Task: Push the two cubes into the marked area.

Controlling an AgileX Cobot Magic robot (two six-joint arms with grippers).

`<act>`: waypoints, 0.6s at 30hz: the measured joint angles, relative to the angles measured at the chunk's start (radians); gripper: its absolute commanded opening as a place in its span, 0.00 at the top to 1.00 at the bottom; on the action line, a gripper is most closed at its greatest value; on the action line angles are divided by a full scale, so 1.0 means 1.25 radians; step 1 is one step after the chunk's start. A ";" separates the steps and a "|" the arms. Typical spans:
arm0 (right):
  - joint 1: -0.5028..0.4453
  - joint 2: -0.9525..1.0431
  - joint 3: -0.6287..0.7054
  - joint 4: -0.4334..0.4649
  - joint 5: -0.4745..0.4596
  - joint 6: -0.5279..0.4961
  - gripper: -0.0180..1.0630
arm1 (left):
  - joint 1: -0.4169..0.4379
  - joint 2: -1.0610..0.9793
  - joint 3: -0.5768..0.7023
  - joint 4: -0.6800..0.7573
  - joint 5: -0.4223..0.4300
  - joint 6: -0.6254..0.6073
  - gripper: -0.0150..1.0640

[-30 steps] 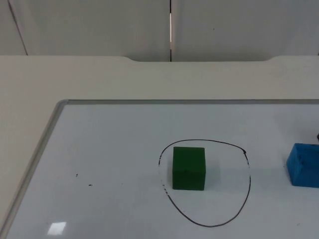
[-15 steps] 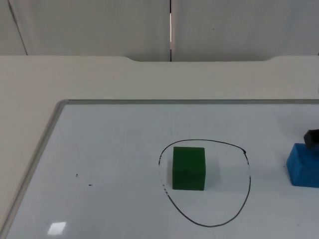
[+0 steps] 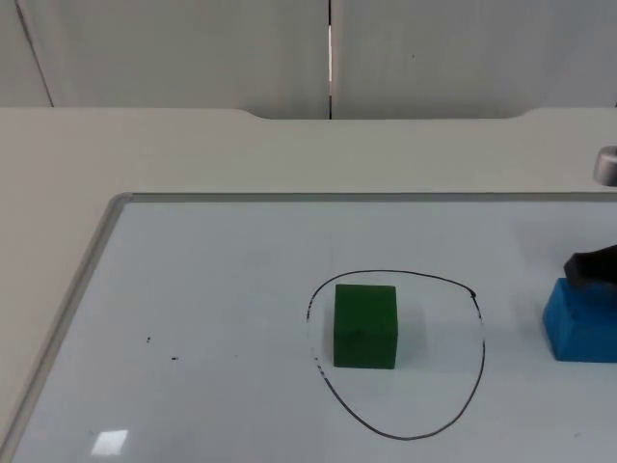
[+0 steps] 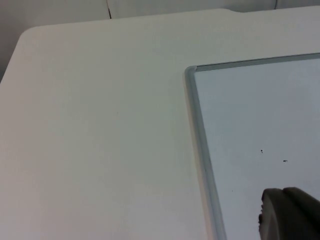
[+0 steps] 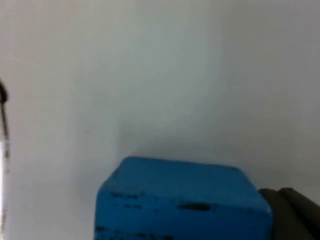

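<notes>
A green cube (image 3: pixel 365 326) sits on the whiteboard inside the hand-drawn black loop (image 3: pixel 481 340), toward its left side. A blue cube (image 3: pixel 581 332) lies outside the loop, at the right edge of the top view. My right gripper (image 3: pixel 592 266) comes in from the right and presses on the blue cube's far upper edge. In the right wrist view the blue cube (image 5: pixel 182 200) is close up, with the right gripper (image 5: pixel 292 212) beside its corner. My left gripper (image 4: pixel 290 216) waits over the whiteboard's left part, away from both cubes.
The whiteboard's metal rim (image 3: pixel 104 234) runs down the left side and along the back; its corner (image 4: pixel 190 71) shows in the left wrist view. Bare white table (image 3: pixel 193 154) lies beyond it, ending at the grey partition wall (image 3: pixel 193 48).
My right gripper has come in from the right edge onto the blue cube. The blue cube has slid a little left toward the loop. The green cube has not moved.
</notes>
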 measured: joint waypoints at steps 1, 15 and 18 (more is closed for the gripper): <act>0.009 0.000 0.000 0.003 -0.006 0.000 0.98 | 0.000 0.000 0.000 0.000 0.000 0.000 0.99; 0.013 0.000 0.000 0.017 -0.013 0.006 0.98 | 0.000 0.000 0.000 -0.005 0.000 0.000 0.99; 0.017 0.000 0.000 0.024 -0.009 0.006 0.98 | 0.000 0.000 0.000 -0.005 0.000 0.000 0.99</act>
